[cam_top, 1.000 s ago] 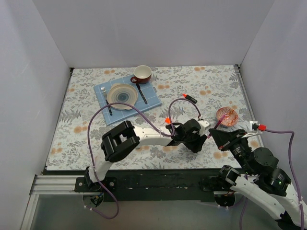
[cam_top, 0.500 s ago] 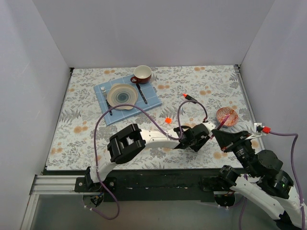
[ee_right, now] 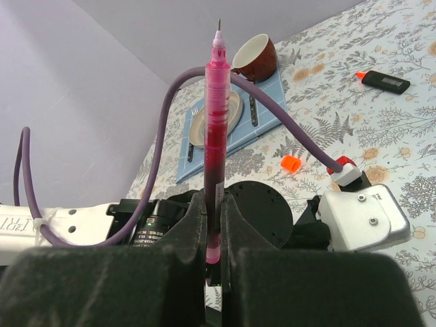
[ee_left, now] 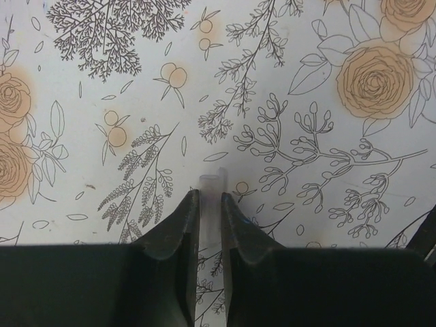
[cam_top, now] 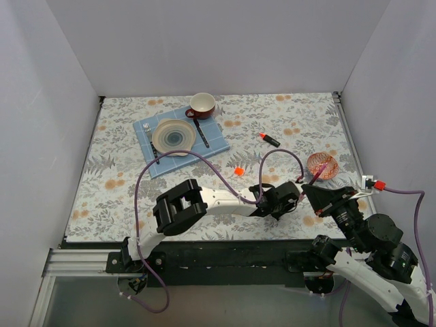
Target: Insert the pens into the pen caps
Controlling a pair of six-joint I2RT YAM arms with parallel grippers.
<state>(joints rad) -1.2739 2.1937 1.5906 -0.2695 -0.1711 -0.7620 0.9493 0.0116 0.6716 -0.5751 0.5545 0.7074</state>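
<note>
My right gripper (cam_top: 308, 190) is shut on the thin maroon pen (ee_right: 216, 122), tip pointing up; the pen also shows in the top view (cam_top: 315, 175). My left gripper (cam_top: 294, 197) reaches across to just left of it, low over the table. Its jaws (ee_left: 210, 204) are shut on a small pale translucent cap (ee_left: 209, 185). The bright orange cap (cam_top: 238, 171) lies on the cloth behind the left arm. The black orange-tipped highlighter (cam_top: 269, 139) lies farther back. The other pens and the blue caps are out of view.
A pink bowl (cam_top: 321, 165) sits just behind the two grippers. A blue mat (cam_top: 211, 139) at the back left carries a plate (cam_top: 173, 134), a fork, a dark knife and a red-brown cup (cam_top: 202, 104). The left arm's purple cable (cam_top: 197, 158) loops over the table.
My left gripper has turned and closed just left of the right gripper. Its cable has swung off the highlighter. The right gripper with the maroon pen has shifted slightly.
</note>
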